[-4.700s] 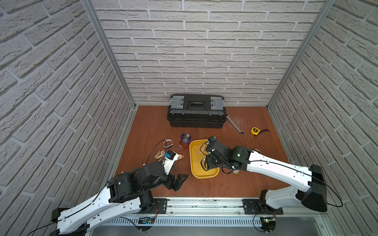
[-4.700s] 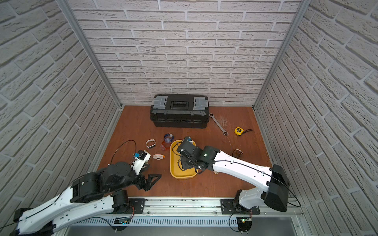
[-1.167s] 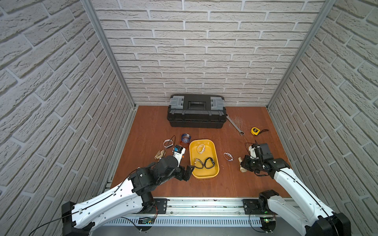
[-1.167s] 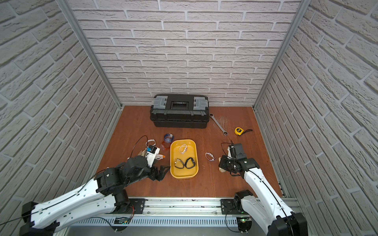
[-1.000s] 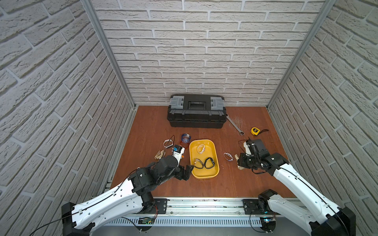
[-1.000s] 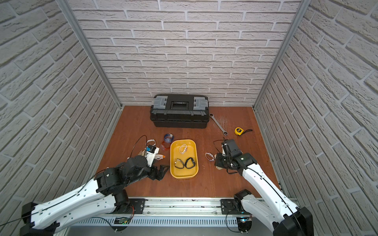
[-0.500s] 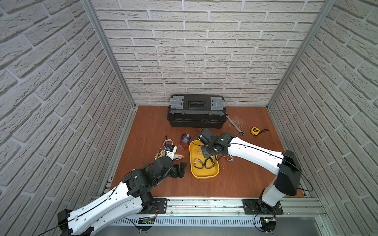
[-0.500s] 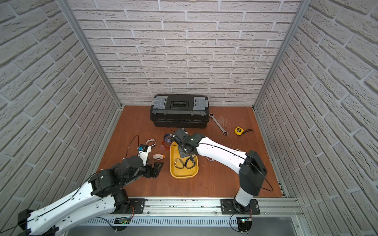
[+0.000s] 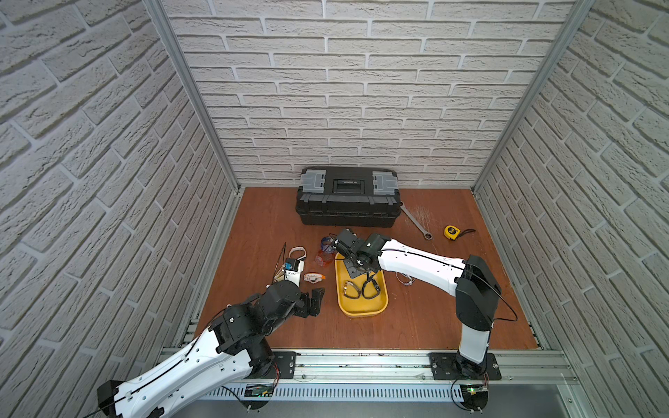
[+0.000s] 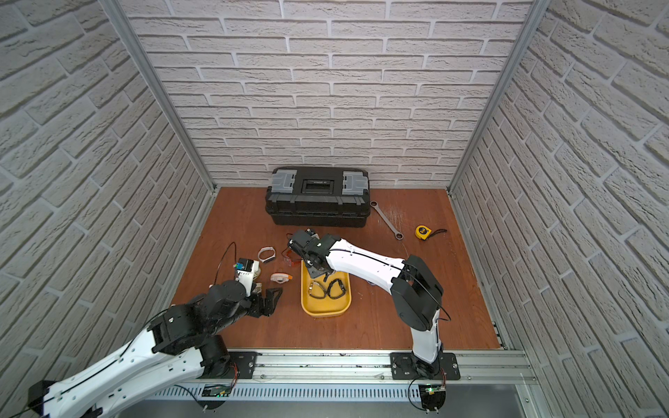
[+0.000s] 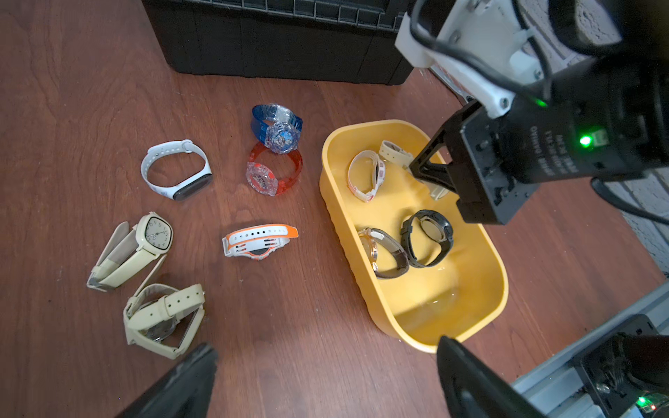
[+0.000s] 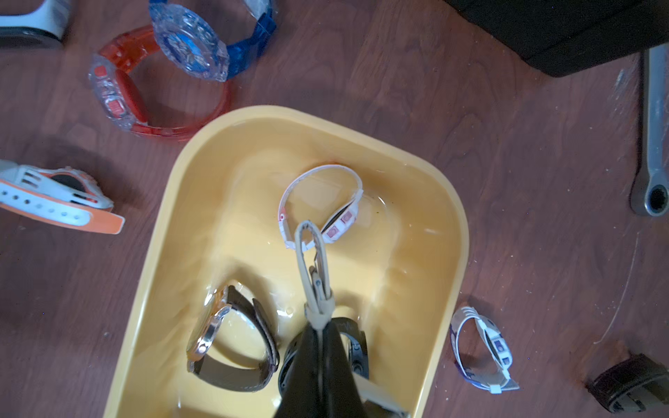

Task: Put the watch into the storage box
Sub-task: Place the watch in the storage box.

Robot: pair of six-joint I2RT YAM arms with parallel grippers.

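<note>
A beige watch [image 12: 312,253] is pinched by its strap in the closed right gripper [image 12: 320,325], directly over the storage box's [image 9: 362,314] 12 o'clock end. The left gripper [image 9: 312,301] is spread wide, empty, at 8 o'clock.

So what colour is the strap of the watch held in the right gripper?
Plain beige. The watch strap shows best in the right wrist view.

The storage box [image 9: 363,307] lies before the toolbox [image 9: 347,204], loose watches [image 9: 314,277] to its left.
</note>
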